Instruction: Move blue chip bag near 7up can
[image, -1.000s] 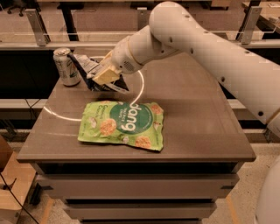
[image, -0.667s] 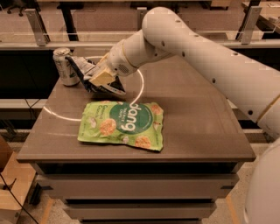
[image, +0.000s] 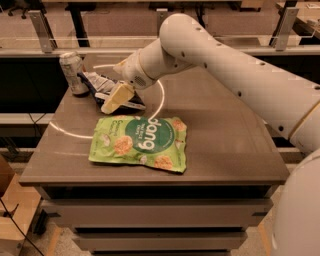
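Observation:
The blue chip bag (image: 99, 81) lies at the table's back left, dark and crinkly with white panels, right beside the 7up can (image: 71, 72). The can stands upright at the back left corner, silver-white with a silver top. My gripper (image: 115, 98) is over the middle of the bag's near edge, reaching in from the right on the white arm (image: 210, 55). Part of the bag is hidden behind the gripper. I cannot tell whether the bag touches the can.
A large green "dang" bag (image: 141, 142) lies flat on the middle front of the brown table (image: 225, 150), just in front of the gripper. A railing and dark shelves run behind the table. The table's left edge is close to the can.
The arm has shifted and the wrist has turned a little over the bag. The blue bag stays next to the can. The green bag has not moved.

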